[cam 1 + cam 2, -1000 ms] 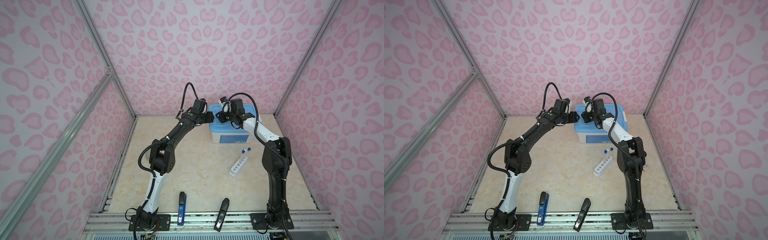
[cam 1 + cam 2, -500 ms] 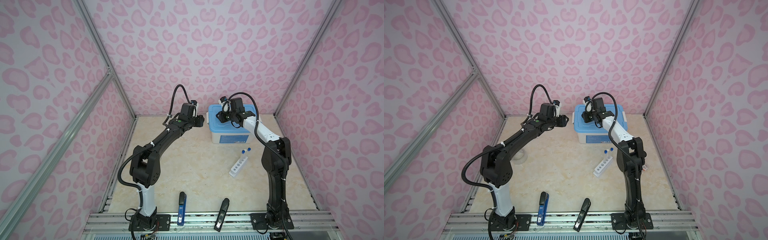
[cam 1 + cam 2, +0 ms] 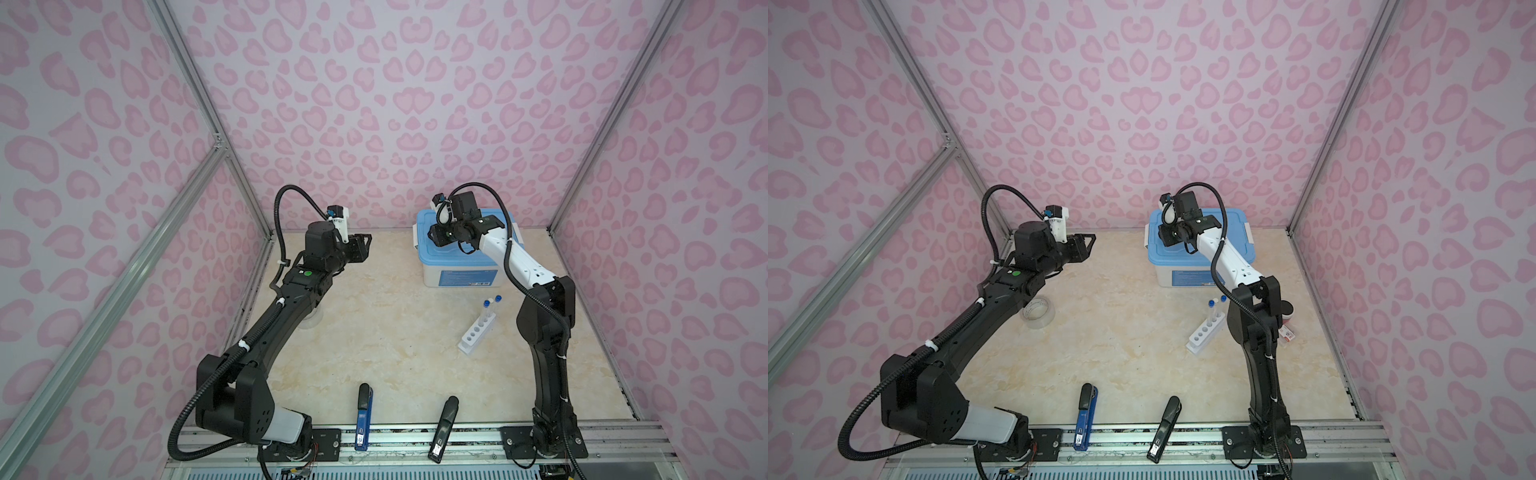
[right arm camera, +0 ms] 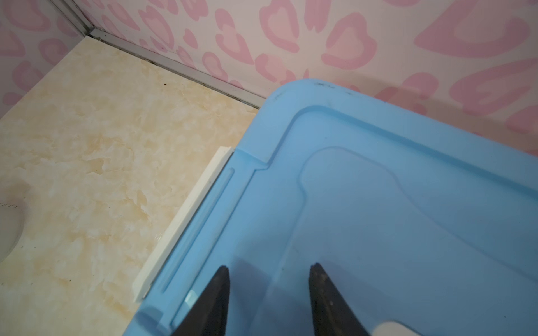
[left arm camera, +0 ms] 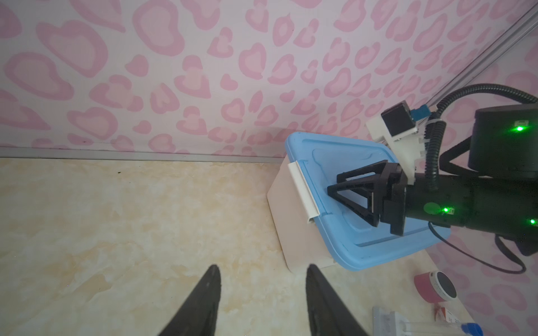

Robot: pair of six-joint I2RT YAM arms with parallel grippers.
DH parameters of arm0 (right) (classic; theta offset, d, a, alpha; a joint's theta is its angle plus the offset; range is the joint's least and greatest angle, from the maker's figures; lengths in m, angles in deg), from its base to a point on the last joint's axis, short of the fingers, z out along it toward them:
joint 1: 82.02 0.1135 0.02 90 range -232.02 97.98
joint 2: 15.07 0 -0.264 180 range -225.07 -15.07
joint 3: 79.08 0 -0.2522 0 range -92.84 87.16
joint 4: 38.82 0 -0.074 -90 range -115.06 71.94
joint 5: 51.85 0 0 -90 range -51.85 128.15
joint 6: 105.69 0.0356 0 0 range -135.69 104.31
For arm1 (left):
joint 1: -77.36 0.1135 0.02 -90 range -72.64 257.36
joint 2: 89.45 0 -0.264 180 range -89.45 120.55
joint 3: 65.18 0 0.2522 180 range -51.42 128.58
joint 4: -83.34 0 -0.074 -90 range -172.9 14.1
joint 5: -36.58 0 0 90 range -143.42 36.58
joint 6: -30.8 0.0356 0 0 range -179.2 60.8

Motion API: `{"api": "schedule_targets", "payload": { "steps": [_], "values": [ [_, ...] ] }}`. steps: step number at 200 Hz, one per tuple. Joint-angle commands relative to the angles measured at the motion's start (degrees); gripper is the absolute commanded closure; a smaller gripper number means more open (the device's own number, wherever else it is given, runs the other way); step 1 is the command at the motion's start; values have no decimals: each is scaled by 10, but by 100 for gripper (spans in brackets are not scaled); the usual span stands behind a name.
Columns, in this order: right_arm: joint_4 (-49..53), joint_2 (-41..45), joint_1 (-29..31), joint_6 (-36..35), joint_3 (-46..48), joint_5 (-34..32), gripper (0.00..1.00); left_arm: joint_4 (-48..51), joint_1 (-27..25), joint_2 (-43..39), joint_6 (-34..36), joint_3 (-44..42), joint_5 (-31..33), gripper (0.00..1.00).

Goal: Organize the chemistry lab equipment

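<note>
A white holed rack (image 3: 477,330) (image 3: 1205,332) stands on the floor right of centre with blue-capped test tubes (image 3: 486,305) (image 3: 1224,299) upright at its far end. Its end shows in the left wrist view as well (image 5: 390,320). My right gripper (image 3: 433,237) (image 3: 1161,237) (image 4: 269,269) hovers open over the blue lid (image 3: 449,257) (image 4: 378,189) of a white box, holding nothing. My left gripper (image 3: 365,246) (image 3: 1089,246) (image 5: 262,269) is open and empty above bare floor, well left of the box (image 5: 291,232).
A clear tape roll (image 3: 1038,311) lies beside the left arm. A blue stapler-like tool (image 3: 363,415) and a black one (image 3: 442,428) lie at the front edge. A pink round tin (image 5: 435,286) (image 3: 1286,312) sits behind the right arm. Pink walls close in on three sides.
The left arm has swung left, carrying its gripper away from the box's left side. The right gripper has stayed over the lid.
</note>
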Motion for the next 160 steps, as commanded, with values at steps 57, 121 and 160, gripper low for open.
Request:
{"api": "schedule_targets", "payload": {
  "steps": [57,121,160],
  "values": [
    [125,-47,28,39,-75,-33,37,-67,39,7,-48,-26,-62,52],
    [142,-76,31,82,-163,-10,36,-77,54,10,-50,-34,-80,52],
    [156,-98,47,98,-203,-38,33,-84,56,19,-56,-31,-92,52]
  ]
}}
